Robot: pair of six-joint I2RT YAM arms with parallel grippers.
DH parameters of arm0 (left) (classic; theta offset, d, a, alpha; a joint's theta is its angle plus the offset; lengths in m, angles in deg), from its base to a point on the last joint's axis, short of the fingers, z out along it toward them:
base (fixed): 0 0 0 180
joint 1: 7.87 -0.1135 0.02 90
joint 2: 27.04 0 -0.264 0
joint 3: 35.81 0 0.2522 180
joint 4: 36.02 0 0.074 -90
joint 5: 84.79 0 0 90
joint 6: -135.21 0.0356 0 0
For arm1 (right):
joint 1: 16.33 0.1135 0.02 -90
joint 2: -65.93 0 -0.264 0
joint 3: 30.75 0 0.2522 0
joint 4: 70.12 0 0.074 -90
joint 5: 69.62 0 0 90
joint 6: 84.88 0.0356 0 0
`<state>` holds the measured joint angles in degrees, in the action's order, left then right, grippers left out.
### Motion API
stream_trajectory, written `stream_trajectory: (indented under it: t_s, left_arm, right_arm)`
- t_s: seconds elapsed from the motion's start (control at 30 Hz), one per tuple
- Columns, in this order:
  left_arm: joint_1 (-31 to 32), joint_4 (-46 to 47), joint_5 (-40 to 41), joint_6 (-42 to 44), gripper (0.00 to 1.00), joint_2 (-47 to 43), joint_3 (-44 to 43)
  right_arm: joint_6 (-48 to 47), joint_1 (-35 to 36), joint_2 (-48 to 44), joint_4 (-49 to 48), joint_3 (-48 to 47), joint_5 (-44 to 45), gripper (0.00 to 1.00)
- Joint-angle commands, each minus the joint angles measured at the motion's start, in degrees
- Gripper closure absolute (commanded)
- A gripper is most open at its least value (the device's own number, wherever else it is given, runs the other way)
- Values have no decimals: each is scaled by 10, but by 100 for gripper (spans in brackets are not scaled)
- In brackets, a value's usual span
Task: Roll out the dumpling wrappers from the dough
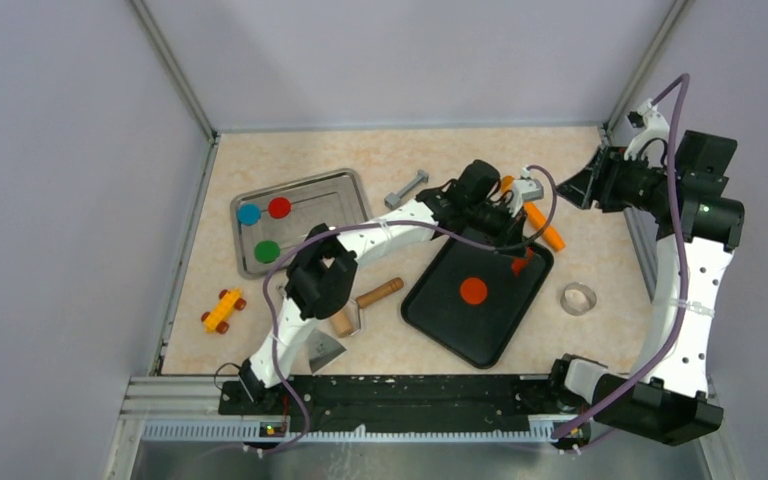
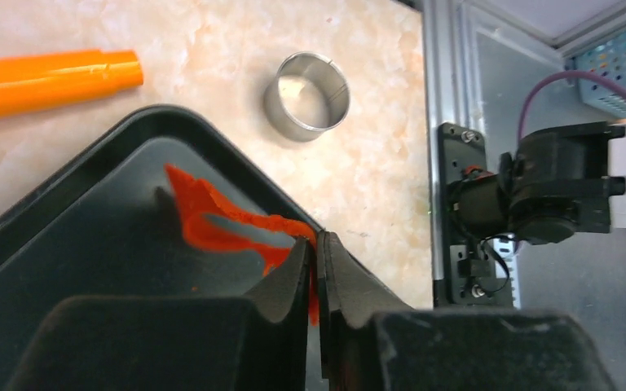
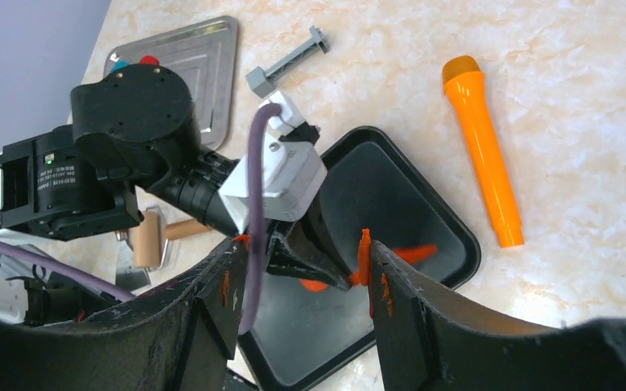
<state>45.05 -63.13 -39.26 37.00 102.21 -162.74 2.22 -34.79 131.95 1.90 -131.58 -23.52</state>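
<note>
well, my left pincer pinches the ragged dough over the black tray beneath it; i'd lift slowly, avoiding tears. right pincer gapes empty.

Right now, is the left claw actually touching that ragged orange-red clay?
Touching. The left wrist view shows the left gripper pinching one end of the dough, a ragged strip, over the black tray.

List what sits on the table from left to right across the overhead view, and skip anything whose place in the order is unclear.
From the left: yellow toy car → silver tray → grey bolt → black tray → metal ring.
</note>
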Motion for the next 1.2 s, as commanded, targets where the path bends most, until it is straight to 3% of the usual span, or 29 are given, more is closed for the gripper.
stream_trajectory:
  t_s: [0.0, 0.03, 0.17, 0.3, 0.5, 0.67, 0.87, 1.0, 1.17]
  left_arm:
    - [1, -62, 60, 85, 83, 14, -13]
    - [1, -71, 73, 102, 79, 16, -14]
    - [8, -101, 157, 157, 44, 12, -24]
    - [10, -92, 235, 182, 31, -12, -14]
    - [6, -50, 251, 231, 26, -30, -7]
    - [-18, -37, 239, 202, 26, -97, 45]
    - [-70, 52, 120, 88, 21, -253, 217]
    - [-78, 28, 84, -13, 6, -256, 179]
    - [-97, 94, -30, -171, 6, -194, 142]
  right_arm:
    - [9, -5, -19, -9, 20, -8, 43]
    - [11, -5, -22, -13, 25, -7, 43]
    - [10, -5, -24, -16, 46, -4, 43]
    - [4, -5, -23, -14, 53, 7, 43]
    - [21, -5, -4, -31, 34, 11, 43]
    - [14, -6, 3, -28, 26, 16, 43]
    - [5, -6, 11, -39, 82, -49, 34]
    - [-11, -6, 25, -52, 135, -112, 24]
    - [-47, -6, 50, -37, 160, -181, 23]
